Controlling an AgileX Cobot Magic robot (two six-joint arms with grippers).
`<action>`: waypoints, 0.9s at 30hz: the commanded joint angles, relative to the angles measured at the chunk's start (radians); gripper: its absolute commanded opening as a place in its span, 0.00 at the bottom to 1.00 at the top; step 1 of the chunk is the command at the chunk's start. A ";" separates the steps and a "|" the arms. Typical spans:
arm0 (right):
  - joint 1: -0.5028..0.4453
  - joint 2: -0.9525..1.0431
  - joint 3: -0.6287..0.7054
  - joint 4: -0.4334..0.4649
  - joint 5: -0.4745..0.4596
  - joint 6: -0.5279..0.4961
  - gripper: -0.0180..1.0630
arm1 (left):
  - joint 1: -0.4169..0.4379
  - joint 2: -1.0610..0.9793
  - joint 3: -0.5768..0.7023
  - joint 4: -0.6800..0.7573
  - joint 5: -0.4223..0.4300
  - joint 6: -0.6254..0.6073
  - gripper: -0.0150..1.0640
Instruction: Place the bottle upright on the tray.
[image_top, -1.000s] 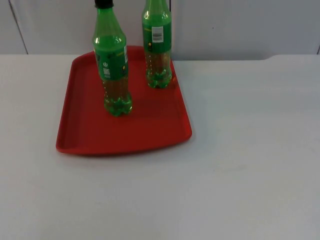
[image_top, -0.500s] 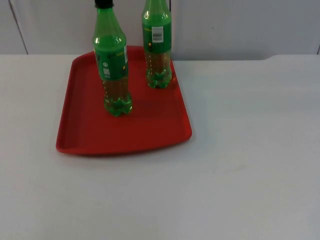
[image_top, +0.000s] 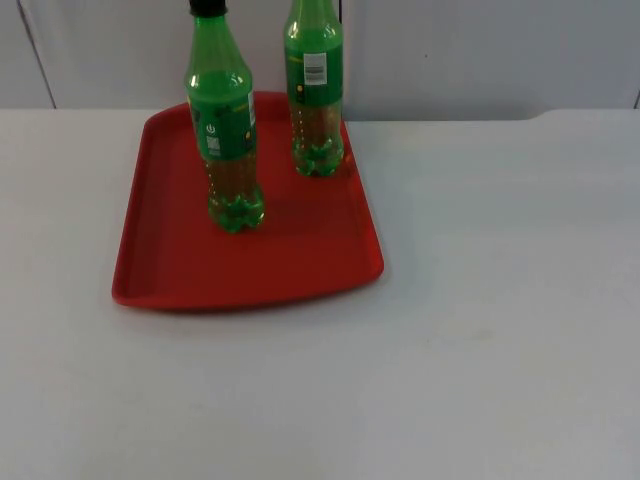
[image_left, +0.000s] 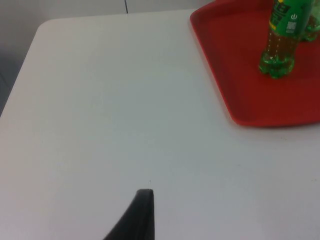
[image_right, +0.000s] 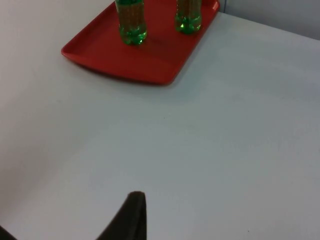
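Nothing shifts across the last second: we see both green bottles, the near bottle (image_top: 226, 130) and the far bottle (image_top: 315, 85), standing upright on the red tray (image_top: 170, 270), so we judge the task done and both arms waiting, pulled back over bare table (image_top: 480, 330). The left gripper (image_left: 142, 210) sits well apart from the tray's side edge and the right gripper (image_right: 132, 215) well back from its front edge, but we cannot tell whether either claw is apart or together. The far bottle stands close to the tray's back-right rim near the partition wall (image_top: 480, 50), leaving open room in the tray's front half and across the table to its right.

White table top (image_top: 480, 330) — grey partition wall (image_top: 480, 55), apparently plain
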 joint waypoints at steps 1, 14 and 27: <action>-0.013 -0.004 0.006 -0.002 -0.001 -0.002 0.99 | 0.005 -0.004 0.005 0.007 -0.002 0.001 0.99; -0.237 -0.004 0.006 -0.002 -0.001 -0.002 0.99 | 0.005 -0.004 0.005 0.007 -0.002 0.001 0.99; -0.449 -0.004 0.006 -0.002 -0.001 -0.002 0.99 | 0.005 -0.004 0.005 0.007 -0.002 0.001 0.99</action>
